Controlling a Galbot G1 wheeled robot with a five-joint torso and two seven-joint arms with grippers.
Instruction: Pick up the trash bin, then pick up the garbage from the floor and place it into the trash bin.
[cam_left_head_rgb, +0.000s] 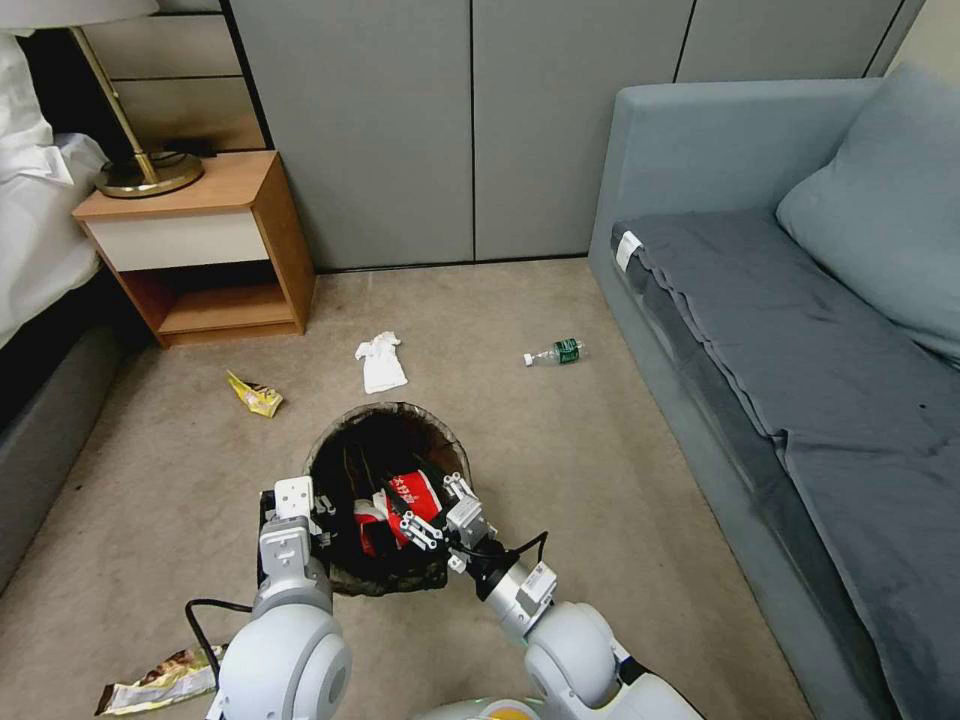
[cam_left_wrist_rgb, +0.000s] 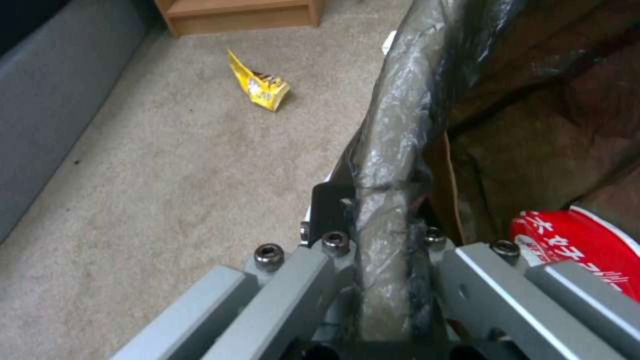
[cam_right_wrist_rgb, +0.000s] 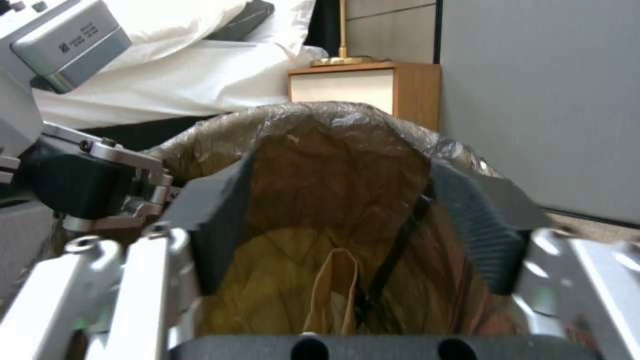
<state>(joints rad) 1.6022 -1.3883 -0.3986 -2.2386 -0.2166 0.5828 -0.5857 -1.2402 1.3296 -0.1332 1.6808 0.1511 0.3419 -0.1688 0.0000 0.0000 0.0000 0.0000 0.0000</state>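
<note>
Clamping the bag-covered rim of the trash bin (cam_left_head_rgb: 385, 440) at its 8 o'clock edge, the left pincer (cam_left_head_rgb: 318, 520) holds it. The right pincer (cam_left_head_rgb: 425, 510) sits spread over the bin's mouth at 4 o'clock, beside a red paper cup. Beyond, on the floor: yellow wrapper (cam_left_head_rgb: 256, 396) at 10, tissue (cam_left_head_rgb: 380, 362) at 12, bottle (cam_left_head_rgb: 556, 353) at 2 o'clock.
</note>
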